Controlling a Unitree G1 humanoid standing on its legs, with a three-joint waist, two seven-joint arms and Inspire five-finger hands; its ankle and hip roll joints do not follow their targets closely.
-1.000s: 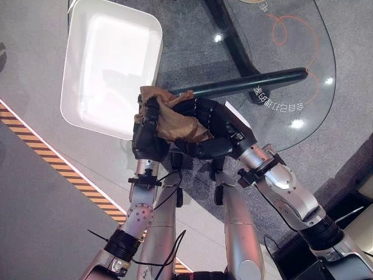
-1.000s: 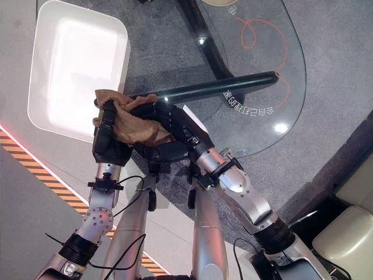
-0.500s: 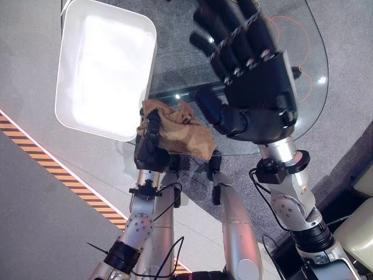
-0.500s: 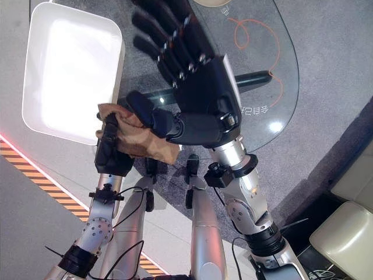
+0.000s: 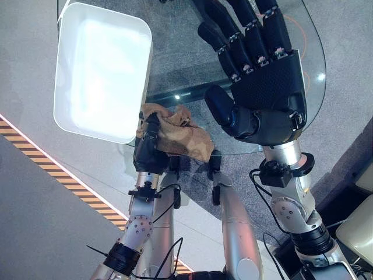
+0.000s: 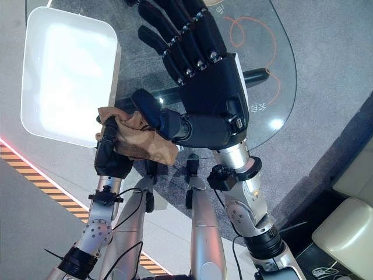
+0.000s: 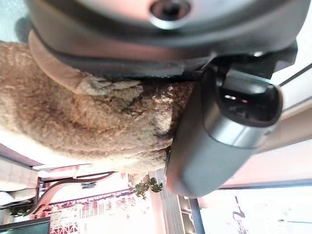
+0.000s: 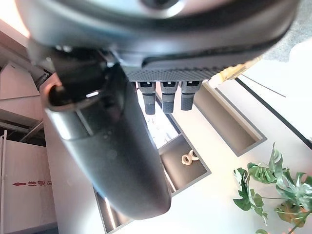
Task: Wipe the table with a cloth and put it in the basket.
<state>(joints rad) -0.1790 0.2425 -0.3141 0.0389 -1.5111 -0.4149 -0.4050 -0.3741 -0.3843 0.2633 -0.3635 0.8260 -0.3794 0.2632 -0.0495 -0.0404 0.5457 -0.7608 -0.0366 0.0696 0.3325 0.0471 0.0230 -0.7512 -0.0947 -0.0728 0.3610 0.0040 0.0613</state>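
Left hand (image 5: 149,149) is held above the near edge of the glass table (image 5: 186,70), fingers curled around a bunched tan cloth (image 5: 180,135); the left wrist view confirms it, with fuzzy fabric pressed against the palm and the thumb wrapped over it. A loose fold of the cloth trails toward the right, hanging free in the air. Right hand (image 5: 259,87) is raised high above the tabletop, palm facing the camera, fingers straight and spread, carrying nothing. The white basket (image 5: 64,111), a shallow rectangular bin, stands at the far left with its right wall overlapping the table's left edge; its inside looks empty. Judgement: the step in hand is carrying the cloth to the basket, or a last pass of wiping first; the frames do not settle which. To do it well, the left hand ought to hold its clench firm while it travels left and slightly far, lifting enough that the hanging fold clears the basket's near-right corner rather than catching on the rim. Release should come only once the whole bundle is over the basket's floor, not over the wall, since a trailing fold could pull the cloth back out onto the table or floor. The raised right hand is best kept well apart from the left arm's path.
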